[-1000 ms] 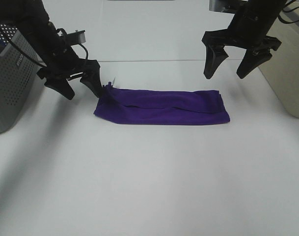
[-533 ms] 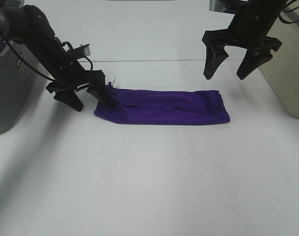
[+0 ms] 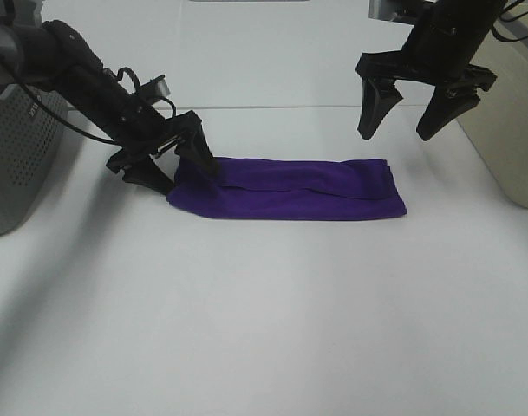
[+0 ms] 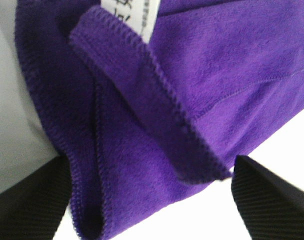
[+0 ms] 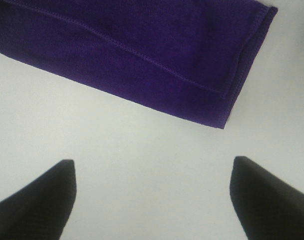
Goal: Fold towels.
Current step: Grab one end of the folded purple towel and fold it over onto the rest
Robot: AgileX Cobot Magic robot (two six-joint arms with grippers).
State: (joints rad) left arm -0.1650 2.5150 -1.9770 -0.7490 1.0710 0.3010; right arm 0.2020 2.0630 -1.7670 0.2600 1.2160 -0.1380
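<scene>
The deep purple towel (image 3: pixel 290 188) lies folded into a long strip on the white table. My left gripper (image 3: pixel 179 167) is open, with its fingers straddling the towel's left end. The left wrist view shows that end up close (image 4: pixel 191 85), with stitched layered edges and the white care tag (image 4: pixel 129 15), between my two black fingertips (image 4: pixel 27 200). My right gripper (image 3: pixel 409 117) is open and empty, held above the table behind the towel's right end. The right wrist view shows that end of the towel (image 5: pixel 142 55) beyond my gripper (image 5: pixel 152 200).
A grey perforated basket (image 3: pixel 16 147) stands at the left edge, close to my left arm. A beige box (image 3: pixel 515 130) stands at the right edge, beside my right gripper. White table surface (image 3: pixel 264 321) stretches in front of the towel.
My left gripper has moved right and down from beside the towel's left end until its open fingers straddle that end. The right gripper and the towel have not moved.
</scene>
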